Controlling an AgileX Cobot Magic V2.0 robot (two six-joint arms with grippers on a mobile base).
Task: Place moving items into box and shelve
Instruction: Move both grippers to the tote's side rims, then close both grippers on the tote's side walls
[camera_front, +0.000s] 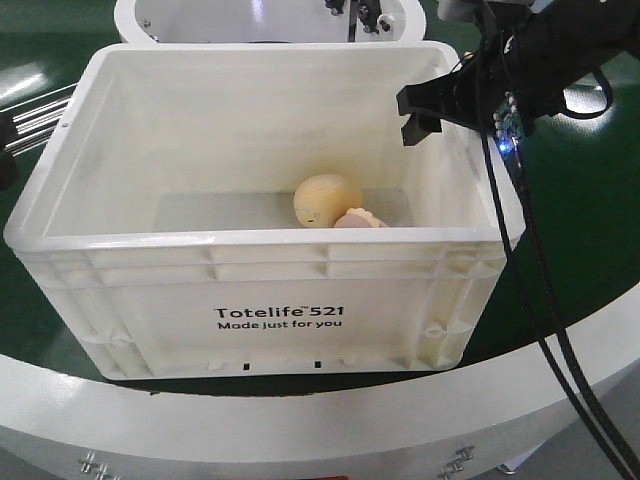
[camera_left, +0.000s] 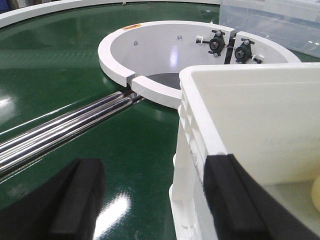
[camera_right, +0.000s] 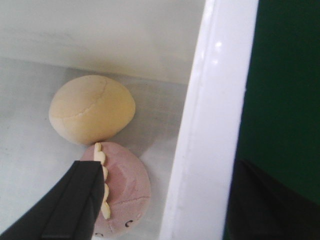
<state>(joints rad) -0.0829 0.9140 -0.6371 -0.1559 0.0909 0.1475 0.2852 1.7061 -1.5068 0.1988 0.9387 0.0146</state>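
Both lumps are already in the box (camera_front: 270, 310), so I think the putting-in part is done and lifting the box comes next. The yellow lump (camera_front: 327, 200) and the pink lump (camera_front: 358, 221) touch each other on the floor, near the wall at 3 o'clock. The right gripper (camera_right: 167, 172) is open wide with that wall between its fingers, and the pink lump lies at its 8 o'clock. The left gripper (camera_left: 150, 170) is open wide just outside the 9 o'clock wall. Next, both should squeeze the walls and lift together, keeping the box level
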